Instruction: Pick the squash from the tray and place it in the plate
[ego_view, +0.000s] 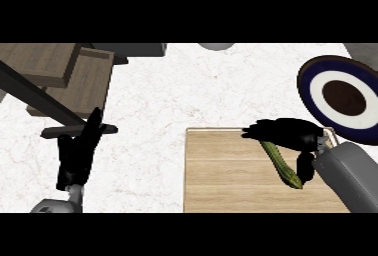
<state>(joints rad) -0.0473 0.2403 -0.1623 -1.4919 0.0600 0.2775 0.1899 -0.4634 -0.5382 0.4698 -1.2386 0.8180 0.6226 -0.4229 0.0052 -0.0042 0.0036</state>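
A long green squash (281, 164) lies on the wooden tray (221, 175) near its right side. My right hand (288, 134) sits over the squash's upper end with its fingers stretched out to the left, the thumb (305, 166) down beside the lower half. The plate (341, 98), dark blue with a white ring and a dark brown centre, stands at the right edge above the tray. My left hand (80, 150) shows at the left, fingers straight and pointing up, holding nothing.
Wooden blocks (70, 75) and a dark bar (40, 95) fill the upper left corner. A grey object (136, 49) and a pale round one (215, 46) sit at the top edge. White marble counter (184, 95) lies between the tray and these.
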